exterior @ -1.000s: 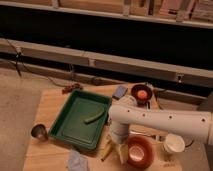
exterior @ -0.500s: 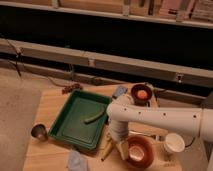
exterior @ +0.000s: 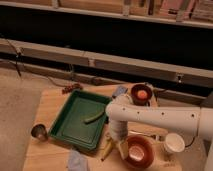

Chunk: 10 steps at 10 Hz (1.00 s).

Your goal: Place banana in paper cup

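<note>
Over the last second I see the tool point(exterior: 118, 142) only nudged toward 9 o'clock, down by the banana point(exterior: 107, 149) lying on the table point(exterior: 51, 102) off the tray's point(exterior: 75, 131) 5 o'clock corner; can't tell if it's apart or clamped, and the paper cup point(exterior: 174, 144) at 3 o'clock waits.

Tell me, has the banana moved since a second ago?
No. The banana still lies between the green tray and the red bowl; the gripper hangs just above it.
</note>
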Motion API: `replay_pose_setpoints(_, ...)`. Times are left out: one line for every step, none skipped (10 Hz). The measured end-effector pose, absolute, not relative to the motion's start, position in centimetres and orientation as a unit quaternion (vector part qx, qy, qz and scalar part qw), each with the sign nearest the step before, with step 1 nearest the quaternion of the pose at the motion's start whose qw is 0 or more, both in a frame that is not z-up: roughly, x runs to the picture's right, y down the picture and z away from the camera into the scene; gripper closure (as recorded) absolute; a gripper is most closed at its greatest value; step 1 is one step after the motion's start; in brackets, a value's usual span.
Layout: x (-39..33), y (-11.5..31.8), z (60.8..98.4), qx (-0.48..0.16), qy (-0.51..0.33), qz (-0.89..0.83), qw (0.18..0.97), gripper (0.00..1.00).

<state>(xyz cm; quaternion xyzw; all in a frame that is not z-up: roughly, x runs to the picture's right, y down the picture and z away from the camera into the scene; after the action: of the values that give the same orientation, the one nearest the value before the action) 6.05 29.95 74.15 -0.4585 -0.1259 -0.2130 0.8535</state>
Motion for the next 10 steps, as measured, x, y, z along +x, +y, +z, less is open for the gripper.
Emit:
replay_pose_setpoints(5.9,29.8,74.1,-0.458,-0.126,-0.213,0.854,0.20)
replay_pose_setpoints(6.0,29.8,74.1,-0.458,-0.126,-0.212,0.854,0.20)
replay_pose_setpoints(5.5,29.8,74.3,-0.456,-0.124,-0.222,0.853,0.20)
replay_pose_setpoints(4.1,29.6,74.5,-0.449,-0.120,-0.240,0.852,0.20)
replay_pose_setpoints(3.3,29.6,74.5,-0.445,-0.117,-0.250,0.852,0.20)
replay_pose_setpoints(2.5,29.5,74.6,-0.441,-0.114,-0.261,0.851,0.20)
replay_pose_setpoints(2.4,29.4,74.7,-0.437,-0.110,-0.267,0.852,0.20)
replay_pose_setpoints(2.1,29.4,74.8,-0.436,-0.106,-0.272,0.851,0.20)
replay_pose_setpoints(1.6,29.4,74.9,-0.435,-0.100,-0.279,0.850,0.20)
replay_pose_setpoints(1.2,29.5,75.0,-0.435,-0.095,-0.284,0.849,0.20)
